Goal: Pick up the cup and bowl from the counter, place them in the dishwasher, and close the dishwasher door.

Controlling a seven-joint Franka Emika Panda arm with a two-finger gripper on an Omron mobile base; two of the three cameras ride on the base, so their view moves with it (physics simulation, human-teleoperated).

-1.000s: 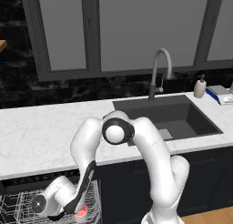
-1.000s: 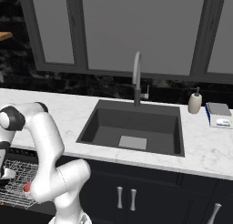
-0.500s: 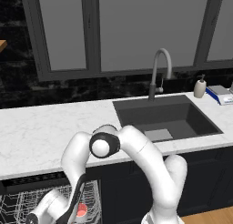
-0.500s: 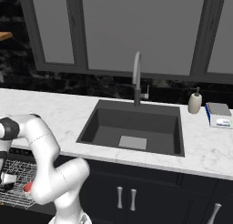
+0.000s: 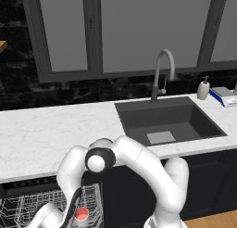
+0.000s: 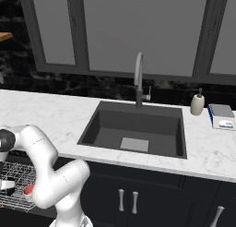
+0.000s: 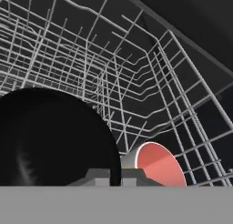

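The arm was folded down low at the lower left of the left base view, reaching into the open dishwasher [image 5: 28, 194] under the counter [image 5: 51, 134]. In the hand view, the white wire rack [image 7: 136, 68] spread across the upper part of the frame. The black bowl [image 7: 54, 136] occupied the lower left of that frame, directly ahead of the gripper [image 7: 115, 176]. The two finger tips stood pressed almost together at the bottom centre, on the right-hand rim of the bowl; the pincer was clenched on that rim, with the thin wall of the bowl between the tips.

The cup [image 7: 157, 166] lay in the rack just to the right of the bowl, at the lower centre-right of the hand view, tilted so that its red-pink opening faced the camera. Whether cup and bowl touched could not be told. In the left base view, the cup [image 5: 81, 213] showed as a pink spot in the rack at the bottom edge, beside the forearm. In the right base view, it [image 6: 28, 189] sat at the lower left, partly behind the arm.

The dark sink [image 5: 169, 123] was set in the marble at centre right, with the faucet [image 5: 163, 72] behind it. A cream soap dispenser [image 5: 203, 89] stood at the far right, near the back wall.
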